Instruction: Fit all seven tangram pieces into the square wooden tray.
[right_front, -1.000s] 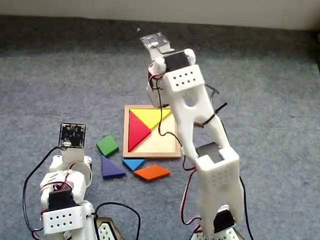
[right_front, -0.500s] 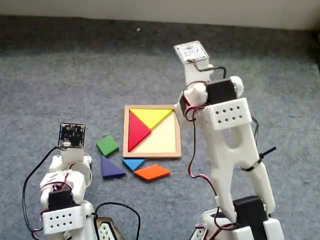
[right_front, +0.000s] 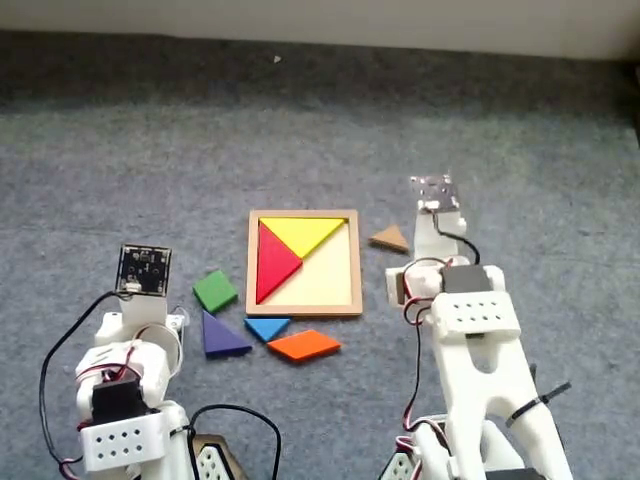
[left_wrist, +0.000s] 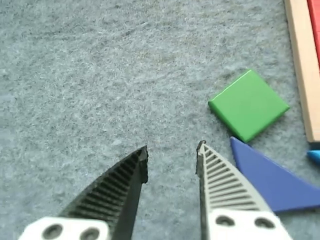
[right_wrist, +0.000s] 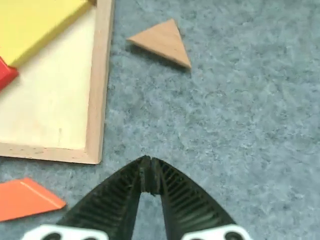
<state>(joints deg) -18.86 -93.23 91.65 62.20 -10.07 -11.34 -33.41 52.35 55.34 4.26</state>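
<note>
I count 2 of 7 in: red triangle (right_front: 273, 262) and yellow triangle (right_front: 300, 233) sit in tray (right_front: 305, 310) | out: green square (right_front: 214, 290), purple triangle (right_front: 222, 335), blue triangle (right_front: 267, 327), orange piece (right_front: 303, 345), tan triangle (right_front: 389, 238) | left gripper (left_wrist: 171, 152) spread, empty, near green | right gripper (right_wrist: 149, 175) pressed together, empty, near tan

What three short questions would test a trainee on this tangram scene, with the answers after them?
1. True or false: the green square lies outside the tray.
2. How many pieces lie in the tray? A one, B two, C four.
3. Fill in: the right claw is ___ (open or shut).
Key: 1 true. 2 B, the red triangle and the yellow triangle. 3 shut.
</note>
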